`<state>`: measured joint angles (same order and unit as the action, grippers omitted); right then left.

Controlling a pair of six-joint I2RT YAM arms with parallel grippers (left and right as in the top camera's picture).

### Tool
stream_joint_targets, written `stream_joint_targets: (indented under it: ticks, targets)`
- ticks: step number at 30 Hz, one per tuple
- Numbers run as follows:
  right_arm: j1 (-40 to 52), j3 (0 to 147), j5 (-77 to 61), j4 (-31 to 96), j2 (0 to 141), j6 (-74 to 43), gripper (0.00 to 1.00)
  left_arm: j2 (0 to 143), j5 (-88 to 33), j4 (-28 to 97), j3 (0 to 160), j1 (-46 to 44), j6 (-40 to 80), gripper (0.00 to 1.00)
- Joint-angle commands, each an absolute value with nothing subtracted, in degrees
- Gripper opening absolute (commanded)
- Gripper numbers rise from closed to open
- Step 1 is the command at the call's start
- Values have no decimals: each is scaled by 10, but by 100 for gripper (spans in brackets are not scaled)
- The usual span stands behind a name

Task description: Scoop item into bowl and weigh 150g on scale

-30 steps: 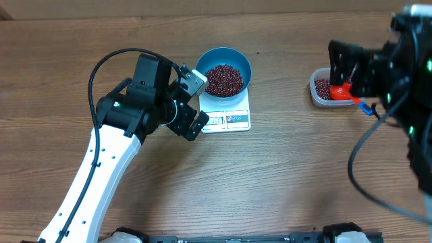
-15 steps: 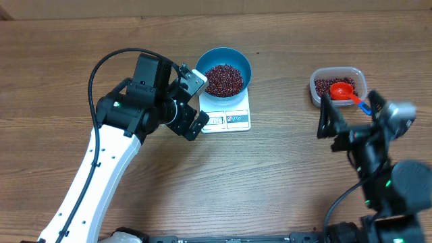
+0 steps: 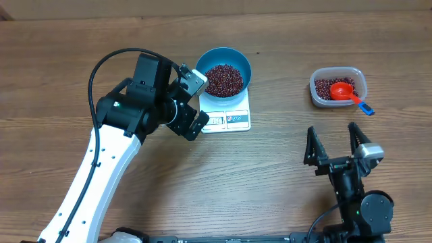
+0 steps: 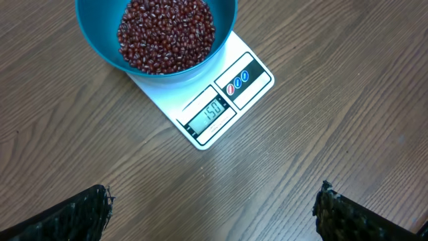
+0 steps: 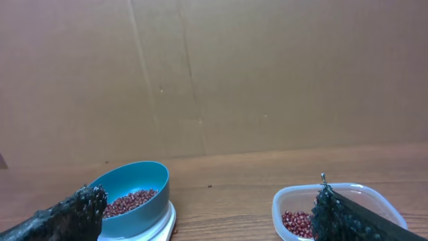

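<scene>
The blue bowl (image 3: pixel 244 62) stands on the white scale (image 3: pixel 236 121) and holds a heap of dark red beans (image 3: pixel 223 79). My left gripper (image 3: pixel 196 102) hovers open just left of the scale. In the left wrist view the bowl (image 4: pixel 93 40), beans (image 4: pixel 166 33) and scale (image 4: pixel 247 77) lie ahead of the open gripper (image 4: pixel 214 201), and the display shows about 150. My right gripper (image 3: pixel 331 131) stands open and empty near the front right. The right wrist view shows this gripper (image 5: pixel 209 201), the bowl (image 5: pixel 144 177) and the scale (image 5: pixel 167 224).
A clear plastic tub (image 3: pixel 314 91) at the back right holds more beans and a red scoop (image 3: pixel 343 91) with a blue handle end. The right wrist view shows the tub (image 5: pixel 294 201) in front of a brown cardboard wall (image 5: pixel 214 73).
The right arm has drawn back from the tub to the table's front right, and the red scoop stays in the tub. The left arm, bowl and scale have not moved.
</scene>
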<state>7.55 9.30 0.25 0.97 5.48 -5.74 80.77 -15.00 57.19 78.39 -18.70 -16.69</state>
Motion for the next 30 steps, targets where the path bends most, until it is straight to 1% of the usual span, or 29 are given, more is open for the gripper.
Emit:
stream_joint_targets:
  ticks: [1,9,14,30]
  targets:
    - [78,71,-1,5,25,-58,100,802,-159,570,794,-184,-163,99]
    - [78,4,-1,-8,1,-58,100,802,-159,570,794,-184,-163,100]
    - [78,4,-1,49,1,-60,100,802,-159,570,794,-184,-163,99]
    - [78,5,-1,48,4,-60,100,802,-159,570,795,-184,-163,100]
